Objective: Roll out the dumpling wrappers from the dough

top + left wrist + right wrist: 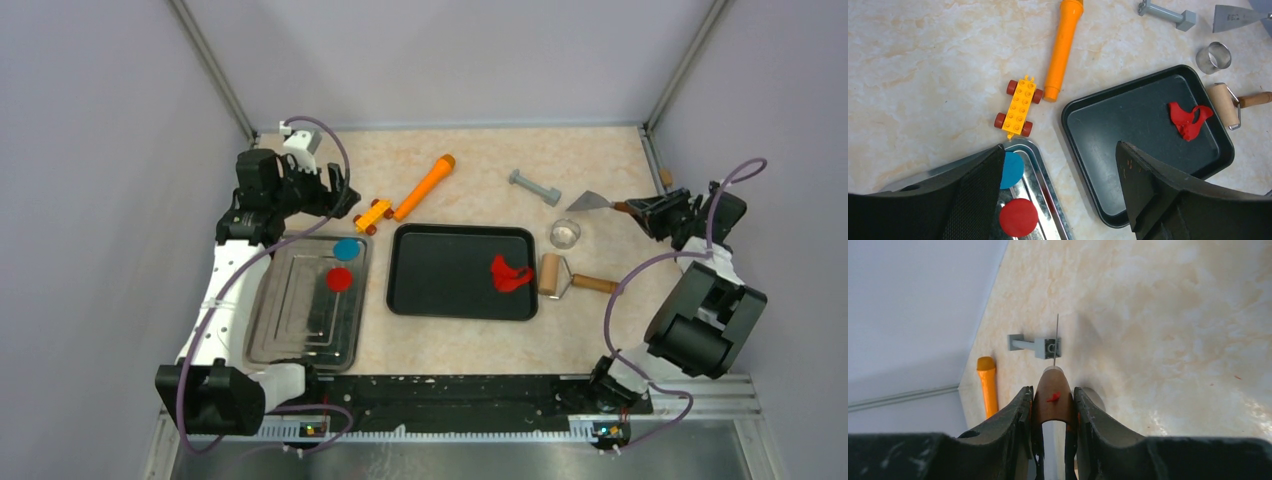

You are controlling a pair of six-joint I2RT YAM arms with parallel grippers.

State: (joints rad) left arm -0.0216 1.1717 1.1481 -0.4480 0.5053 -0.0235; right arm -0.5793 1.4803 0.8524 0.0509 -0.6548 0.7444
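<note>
Dough [510,273], seemingly holed, apart from right tool [640,210]

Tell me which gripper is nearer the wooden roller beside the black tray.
Right. The right gripper, shut on the scraper, sits just beyond the roller, toward the far right. The left gripper, open, hangs across the black tray, by the yellow toy car.

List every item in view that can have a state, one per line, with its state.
Left pincer: open, empty.
Right pincer: shut on the handle of the scraper.
Dough: ragged scrap, lying in the black tray.
Roller: lying on the table beside the black tray.
Ring cutter: standing on end, empty.
Red disc: flat on the steel tray.
Blue disc: flat on the steel tray.
Toy car: upright on its wheels.
</note>
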